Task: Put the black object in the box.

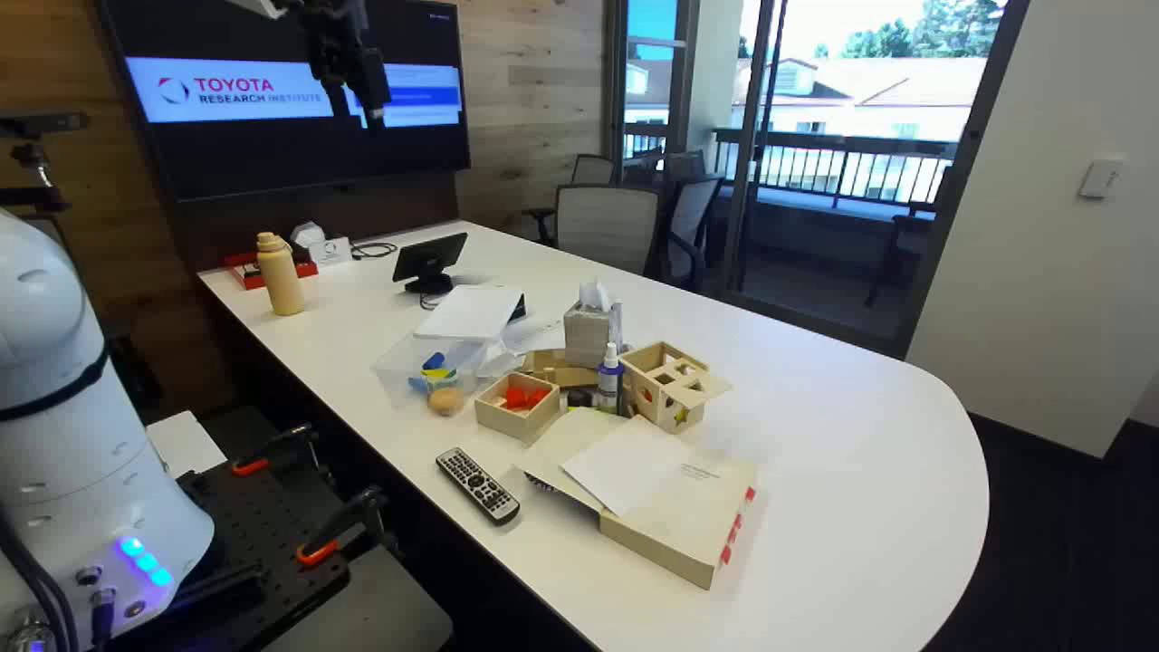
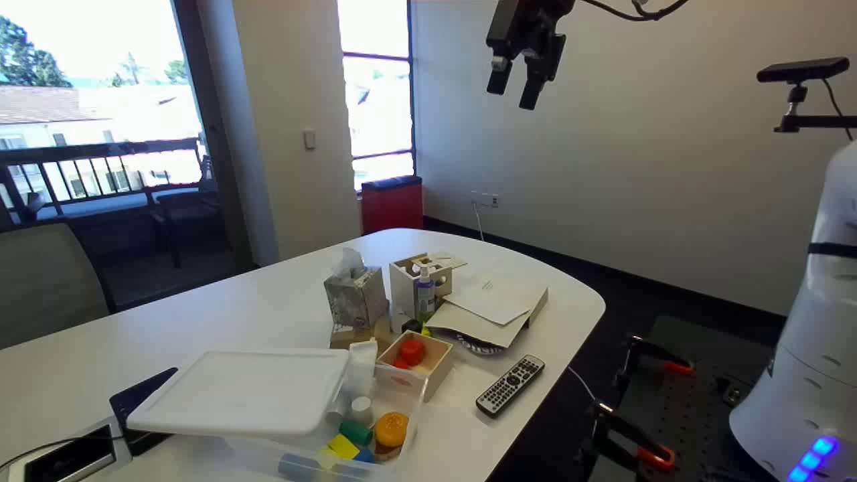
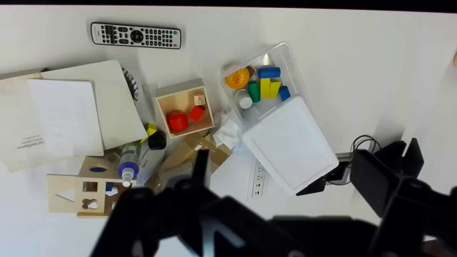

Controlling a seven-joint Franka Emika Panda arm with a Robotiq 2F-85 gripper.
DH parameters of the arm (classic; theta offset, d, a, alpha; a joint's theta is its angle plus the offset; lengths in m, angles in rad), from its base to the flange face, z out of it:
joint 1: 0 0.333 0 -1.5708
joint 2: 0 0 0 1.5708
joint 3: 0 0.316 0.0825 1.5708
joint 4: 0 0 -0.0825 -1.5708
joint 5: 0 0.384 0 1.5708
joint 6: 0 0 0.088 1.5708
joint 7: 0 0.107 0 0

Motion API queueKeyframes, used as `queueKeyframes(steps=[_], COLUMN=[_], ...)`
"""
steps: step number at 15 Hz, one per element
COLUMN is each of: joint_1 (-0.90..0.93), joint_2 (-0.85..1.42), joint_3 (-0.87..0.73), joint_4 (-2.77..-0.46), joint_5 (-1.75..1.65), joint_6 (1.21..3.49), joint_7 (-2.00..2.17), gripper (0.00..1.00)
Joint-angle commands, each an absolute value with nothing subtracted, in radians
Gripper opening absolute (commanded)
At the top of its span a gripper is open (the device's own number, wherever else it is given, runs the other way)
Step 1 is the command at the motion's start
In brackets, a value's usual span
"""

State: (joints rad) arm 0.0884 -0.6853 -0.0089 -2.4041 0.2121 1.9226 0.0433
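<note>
My gripper [image 1: 356,107] is open and empty, high above the table; it also shows in both exterior views [image 2: 514,91] and the wrist view [image 3: 282,157]. A small round black object [image 3: 157,140] lies beside the spray bottle. It is partly hidden in both exterior views [image 1: 579,397] [image 2: 412,326]. A low red tray-like box [image 1: 308,269] stands at the table's far end behind a tan bottle, its contents unclear. A small open pale wooden box [image 3: 184,101] near the black object holds a red ball, a red block and a letter cube; it shows in both exterior views [image 1: 502,419] [image 2: 438,372].
The spray bottle [image 3: 128,164] and the wooden cube with holes [image 1: 665,385] crowd the black object. A clear bin [image 3: 294,66] of toys has a white lid [image 3: 291,142]. A remote [image 1: 477,485], envelopes [image 1: 679,507], tissue box [image 1: 587,335] and black screen [image 1: 430,258] also stand around.
</note>
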Motion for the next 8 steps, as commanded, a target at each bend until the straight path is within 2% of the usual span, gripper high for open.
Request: queueKeyframes(steps=[1, 5, 8], joint_1=[0.074, 0.074, 0.061], joint_2=[-0.684, -0.684, -0.510], joint_3=[0.001, 0.001, 0.006], joint_4=[-2.402, -2.402, -2.337], joint_5=[0.220, 0.220, 0.186], joint_6=[1.919, 1.919, 2.030], joint_7=[0.036, 0.036, 0.020], gripper=[1.00, 1.00, 1.00])
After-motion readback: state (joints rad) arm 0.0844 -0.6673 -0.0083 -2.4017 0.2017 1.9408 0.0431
